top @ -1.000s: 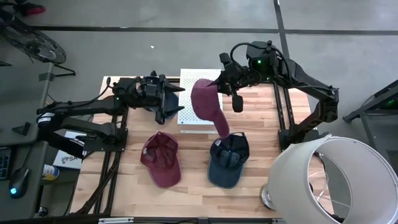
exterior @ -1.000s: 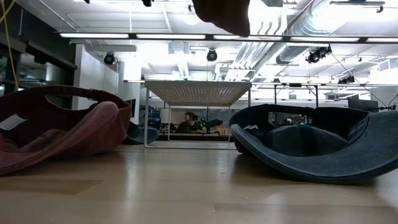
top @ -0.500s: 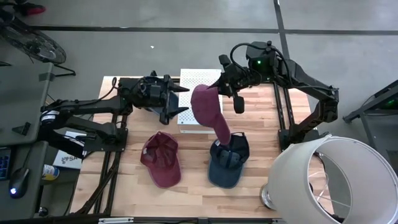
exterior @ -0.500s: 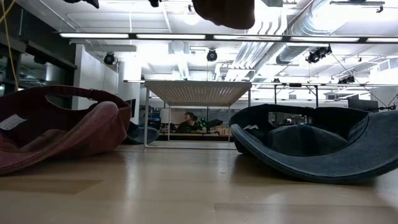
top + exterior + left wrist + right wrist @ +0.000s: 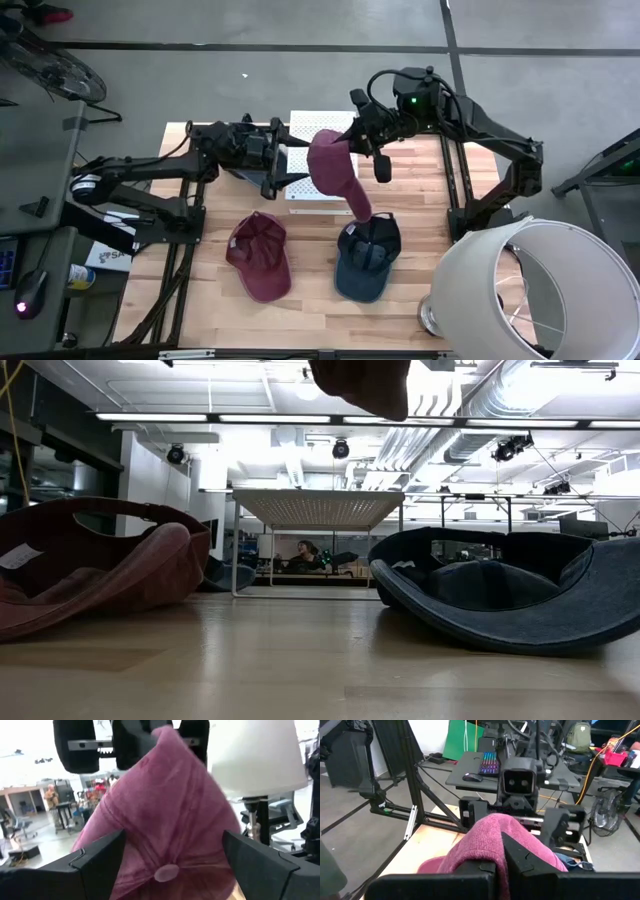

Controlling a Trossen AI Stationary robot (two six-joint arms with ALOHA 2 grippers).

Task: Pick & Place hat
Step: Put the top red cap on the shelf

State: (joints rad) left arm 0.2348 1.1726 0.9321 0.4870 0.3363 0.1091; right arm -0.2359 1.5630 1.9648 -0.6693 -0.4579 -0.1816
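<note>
Two arms meeting over the white rack (image 5: 300,150): mid-handover. Right gripper (image 5: 350,135) clamped on the raised maroon hat (image 5: 335,175), aloft above the tabletop (image 5: 420,200). Left gripper (image 5: 285,162) spread wide beside its crown. Next: closing left fingers (image 5: 97,865) on fabric before any release.

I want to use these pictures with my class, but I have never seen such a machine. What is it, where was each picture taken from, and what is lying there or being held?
Two dark robot arms work at a wooden table. One picture looks straight down, one looks level across the tabletop, and two come from cameras on the arms' wrists. The right gripper holds a pink cap in the air, shut on it. The left gripper is open, facing that cap. On the table lie a maroon cap, a navy cap and a white perforated stand. A white lampshade stands at one corner.
</note>
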